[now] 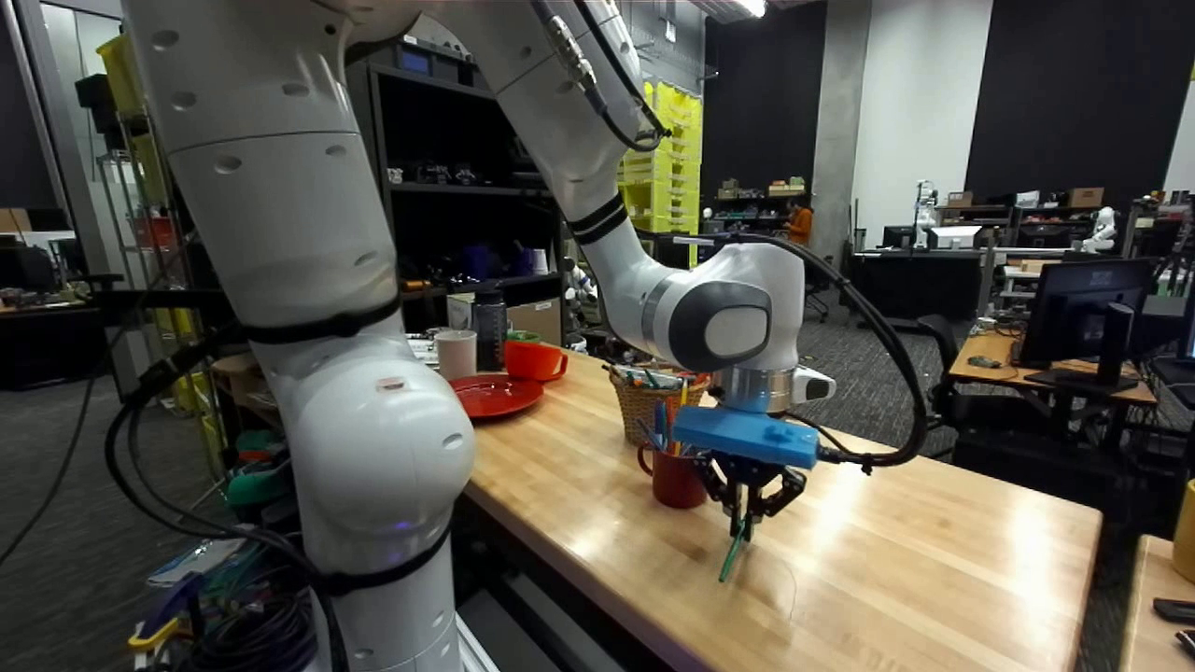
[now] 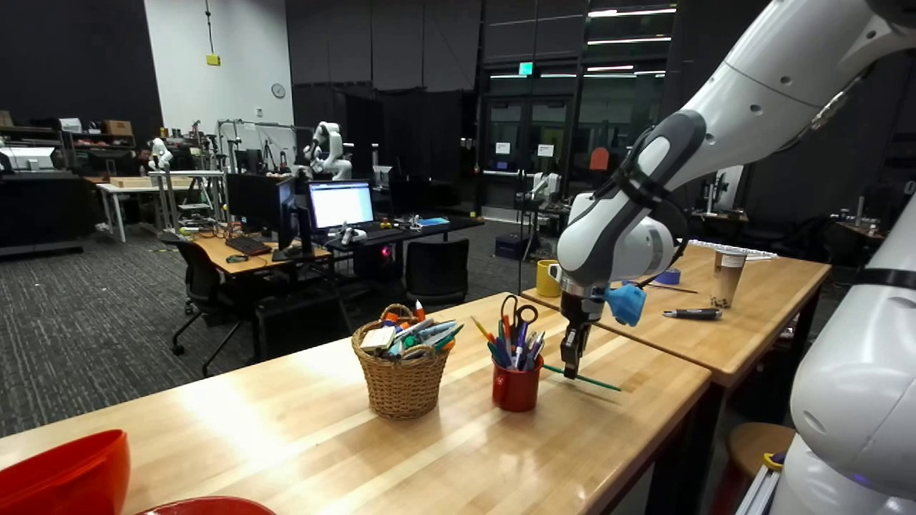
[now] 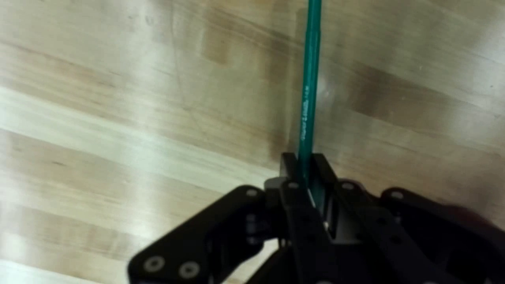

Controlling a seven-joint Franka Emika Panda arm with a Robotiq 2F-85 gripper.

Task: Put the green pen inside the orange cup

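The green pen [image 1: 731, 562] is held crosswise in my gripper [image 1: 740, 532], low over the wooden table. In an exterior view, the pen [image 2: 600, 383] sticks out on both sides of the fingertips [image 2: 570, 370]; I cannot tell whether it touches the table. In the wrist view the pen [image 3: 311, 75] runs straight out from between the closed fingertips [image 3: 305, 165]. The orange cup, a red-orange mug [image 2: 514, 390] with pens and scissors in it, stands upright beside the gripper. It also shows in an exterior view [image 1: 678, 483], its right side close to the gripper.
A wicker basket [image 2: 404, 386] full of pens stands near the mug on the table [image 1: 896, 560]. A red plate [image 1: 495, 398], a red bowl [image 1: 530, 360] and a white cup [image 1: 456, 355] are at one table end. A second table holds a black marker [image 2: 692, 314].
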